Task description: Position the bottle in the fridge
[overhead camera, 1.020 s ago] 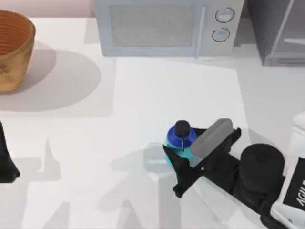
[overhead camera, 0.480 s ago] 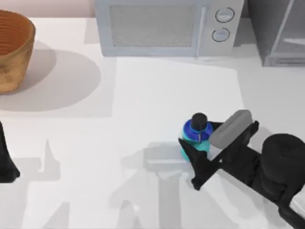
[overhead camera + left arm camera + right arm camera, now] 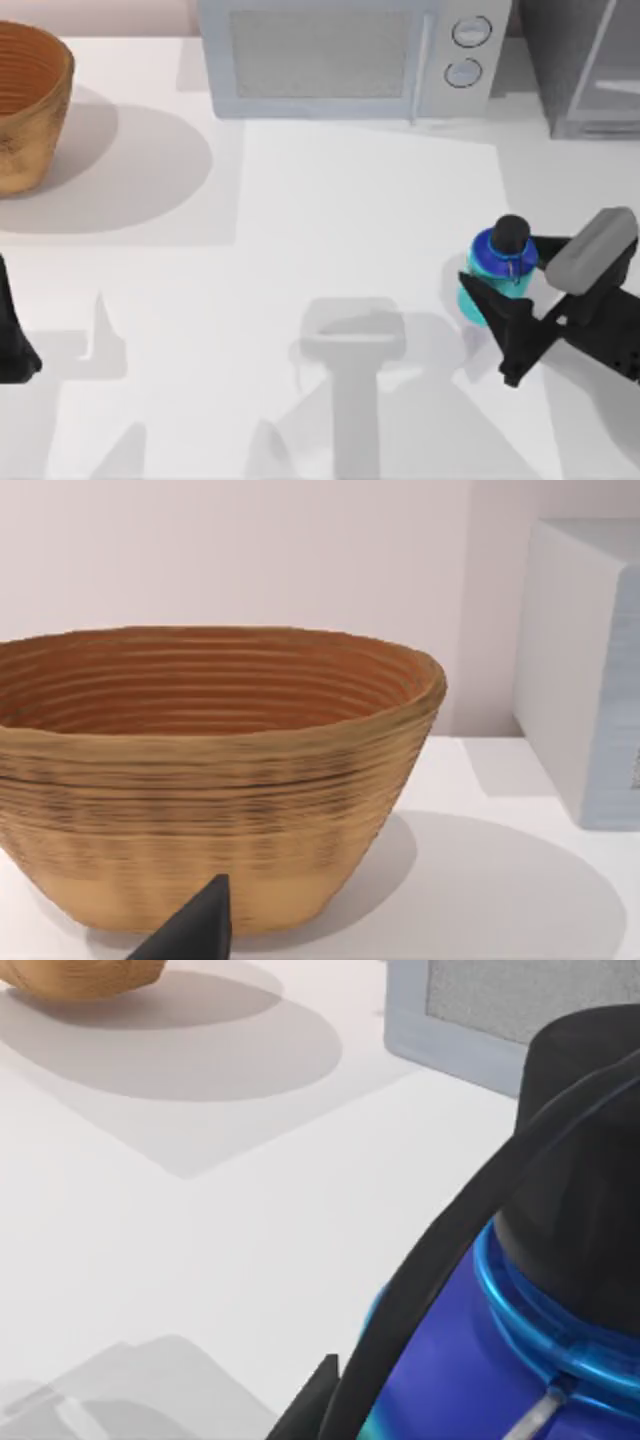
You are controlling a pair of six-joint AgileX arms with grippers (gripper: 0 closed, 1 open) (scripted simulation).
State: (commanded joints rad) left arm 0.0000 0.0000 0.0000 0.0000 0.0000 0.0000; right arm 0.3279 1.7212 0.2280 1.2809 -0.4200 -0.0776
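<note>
Bottle upright, clamped in right gripper.
Fridge up and right of bottle, well apart; left gripper parked, fingers' state unclear.

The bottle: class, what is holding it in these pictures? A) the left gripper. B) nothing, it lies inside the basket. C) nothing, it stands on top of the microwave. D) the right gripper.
D: the right gripper is shut on the bottle at the table's right side, in front of the fridge; the left gripper is parked at the left edge.
</note>
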